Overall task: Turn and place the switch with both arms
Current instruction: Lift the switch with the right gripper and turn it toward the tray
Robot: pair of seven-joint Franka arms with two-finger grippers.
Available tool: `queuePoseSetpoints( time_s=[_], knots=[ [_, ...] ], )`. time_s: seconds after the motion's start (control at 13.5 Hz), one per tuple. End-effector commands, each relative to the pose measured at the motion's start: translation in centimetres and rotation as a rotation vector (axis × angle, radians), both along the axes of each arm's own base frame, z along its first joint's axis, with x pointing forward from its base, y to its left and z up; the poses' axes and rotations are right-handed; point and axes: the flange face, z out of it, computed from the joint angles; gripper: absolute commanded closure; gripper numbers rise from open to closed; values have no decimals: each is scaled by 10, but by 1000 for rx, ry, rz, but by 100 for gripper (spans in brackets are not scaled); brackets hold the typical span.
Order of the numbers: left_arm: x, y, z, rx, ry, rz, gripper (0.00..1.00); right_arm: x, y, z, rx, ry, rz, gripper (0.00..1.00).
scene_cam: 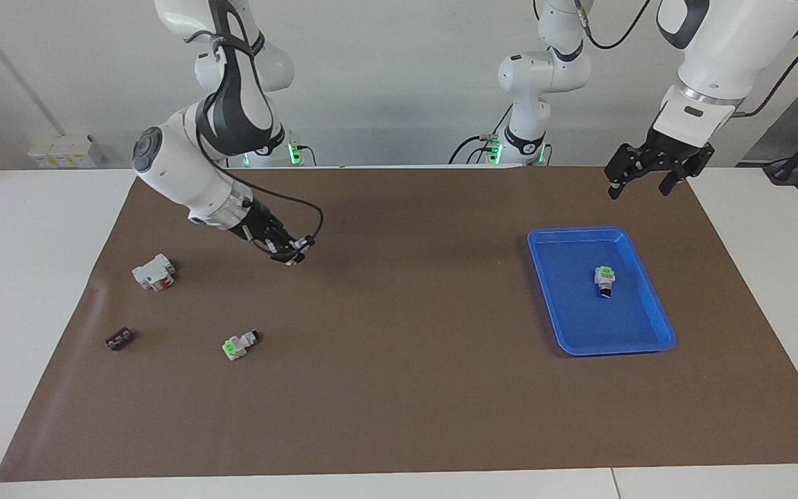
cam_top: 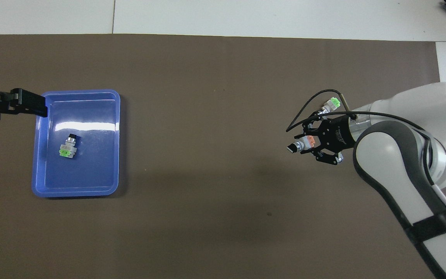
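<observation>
My right gripper [scene_cam: 285, 249] is shut on the switch [scene_cam: 292, 257] and holds it in the air above the brown mat, toward the right arm's end of the table. In the overhead view the switch [cam_top: 302, 144] shows its orange end between the fingers of the right gripper [cam_top: 311, 145], with its black tip pointing toward the middle of the table. My left gripper [scene_cam: 641, 181] hangs open and empty in the air near the blue tray's [scene_cam: 575, 232] corner closest to the robots, and waits there; it also shows in the overhead view [cam_top: 29, 104].
A green-ended switch [scene_cam: 605, 279] lies in the blue tray [cam_top: 79, 92]. Another green-ended switch [scene_cam: 238, 344] lies on the mat, with a white block with red [scene_cam: 154, 272] and a small black part [scene_cam: 119, 339] toward the right arm's end.
</observation>
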Motion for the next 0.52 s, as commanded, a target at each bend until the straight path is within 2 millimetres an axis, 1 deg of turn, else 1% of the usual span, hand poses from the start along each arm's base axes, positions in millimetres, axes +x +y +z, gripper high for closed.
queuePoseSetpoints(
  time_s=[0.0, 0.07, 0.15, 0.22, 0.3, 0.37, 0.44],
  knots=[
    [-8, 2, 1, 3, 1, 3, 0, 6, 29, 61, 116, 80, -122, 100],
    [-10, -3, 0, 4, 13, -6, 0, 7, 37, 80, 171, 106, -147, 100],
    [-12, -7, 0, 5, 24, -17, 0, 6, 43, 93, 218, 132, -175, 100],
    [-15, -10, -2, 4, 41, -22, 0, 4, 53, 101, 253, 159, -199, 100],
    [-18, -16, -3, 5, 52, -32, 0, -4, 76, 114, 275, 165, -186, 100],
    [-24, -25, -6, 7, 58, -49, 0, -8, 94, 120, 280, 171, -187, 100],
    [-25, -35, -8, -26, 61, -48, 0, -12, 113, 124, 286, 166, -189, 100]
  ],
)
